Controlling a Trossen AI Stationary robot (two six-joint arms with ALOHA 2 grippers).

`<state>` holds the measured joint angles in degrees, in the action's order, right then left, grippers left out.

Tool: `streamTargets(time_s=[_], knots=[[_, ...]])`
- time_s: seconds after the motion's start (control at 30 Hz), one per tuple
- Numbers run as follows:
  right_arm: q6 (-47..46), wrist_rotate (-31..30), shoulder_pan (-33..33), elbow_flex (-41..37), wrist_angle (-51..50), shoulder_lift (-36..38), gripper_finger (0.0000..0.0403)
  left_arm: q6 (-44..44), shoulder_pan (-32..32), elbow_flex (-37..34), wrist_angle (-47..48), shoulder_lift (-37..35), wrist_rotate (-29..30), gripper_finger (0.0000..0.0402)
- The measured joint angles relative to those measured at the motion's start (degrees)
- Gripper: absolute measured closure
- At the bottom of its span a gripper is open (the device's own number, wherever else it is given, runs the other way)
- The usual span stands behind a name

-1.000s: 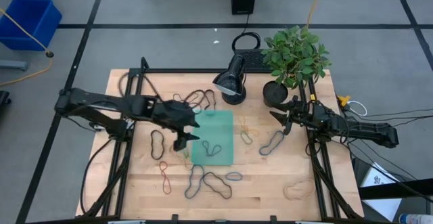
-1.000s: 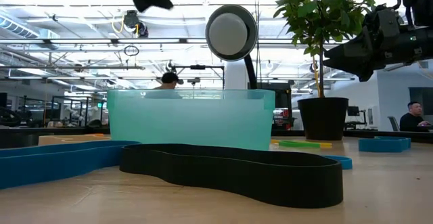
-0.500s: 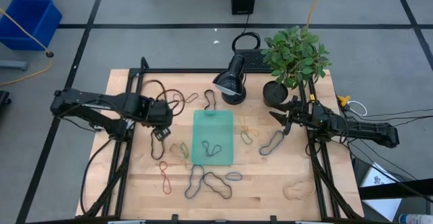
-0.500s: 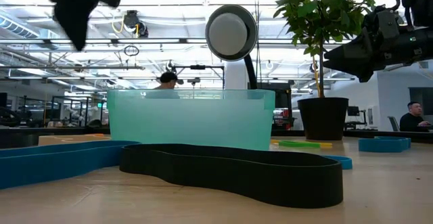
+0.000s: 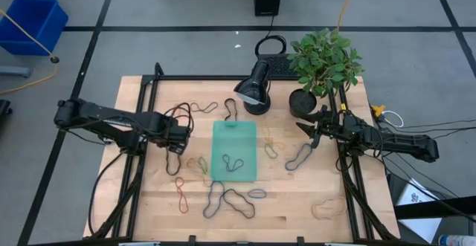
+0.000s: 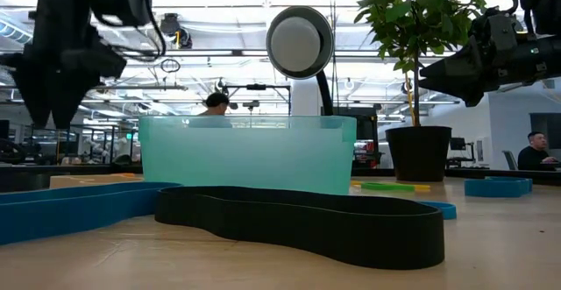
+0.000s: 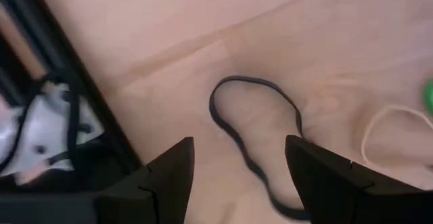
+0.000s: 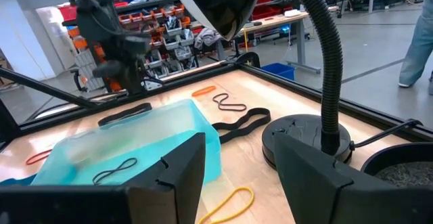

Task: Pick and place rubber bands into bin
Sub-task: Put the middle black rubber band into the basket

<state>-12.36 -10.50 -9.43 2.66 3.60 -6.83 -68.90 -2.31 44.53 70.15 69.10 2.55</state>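
The teal bin (image 5: pixel 233 151) sits mid-table and holds one black rubber band (image 5: pixel 233 162); it also shows in the low view (image 6: pixel 245 154) and the right wrist view (image 8: pixel 128 149). Several rubber bands lie flat on the wood around it. My left gripper (image 5: pixel 177 140) is open, pointing down, just left of the bin. In the left wrist view (image 7: pixel 237 176) a black band (image 7: pixel 257 129) lies on the table below and between its fingers, untouched. My right gripper (image 5: pixel 306 131) is open and empty, held above the table to the right of the bin.
A black desk lamp (image 5: pixel 253 90) and a potted plant (image 5: pixel 321 60) stand at the table's far side. A blue band (image 5: pixel 300 157), black bands (image 5: pixel 238 200) and a red band (image 5: pixel 181 194) lie about. Black frame rails (image 5: pixel 137 172) run along both sides. A blue tub (image 5: pixel 30 23) stands on the floor.
My left gripper has gone from over the bin's left edge toward the table's left edge and down, ending over a black band on the wood.
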Motion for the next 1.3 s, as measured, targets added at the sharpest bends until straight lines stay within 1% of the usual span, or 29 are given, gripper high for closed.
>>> streamTargets(time_s=[0.13, 0.47, 0.83, 0.9, 0.97, 1.03, 1.3], knots=[[0.0, 0.0, 0.0, 0.0, 0.0, 0.0, 0.0234, -1.9, 0.0, -3.9, -4.0, 0.0, 0.3, 0.0163], [0.0, 0.0, 0.0, 0.0, 0.0, 0.0, 0.0234, -1.8, 1.8, -11.6, -12.7, 0.0, 0.2, 0.0163], [0.0, 0.0, 0.0, 0.0, 0.0, 0.0, 0.0234, -0.4, 4.8, -16.2, -17.4, 0.0, -1.5, 0.0163], [0.0, 0.0, 0.0, 0.0, 0.0, 0.0, 0.0234, -0.5, 5.2, -16.6, -17.9, -0.2, -2.2, 0.0168], [0.0, 0.0, 0.0, 0.0, 0.0, 0.0, 0.0234, -0.4, 5.4, -16.6, -18.2, -0.1, -2.6, 0.0183], [0.0, 0.0, 0.0, 0.0, 0.0, 0.0, 0.0234, -0.4, 5.4, -16.6, -18.4, -0.1, -2.8, 0.0208], [0.0, 0.0, 0.0, 0.0, 0.0, 0.0, 0.0234, -0.1, 5.3, -16.7, -21.6, -0.1, -3.1, 0.0344]])
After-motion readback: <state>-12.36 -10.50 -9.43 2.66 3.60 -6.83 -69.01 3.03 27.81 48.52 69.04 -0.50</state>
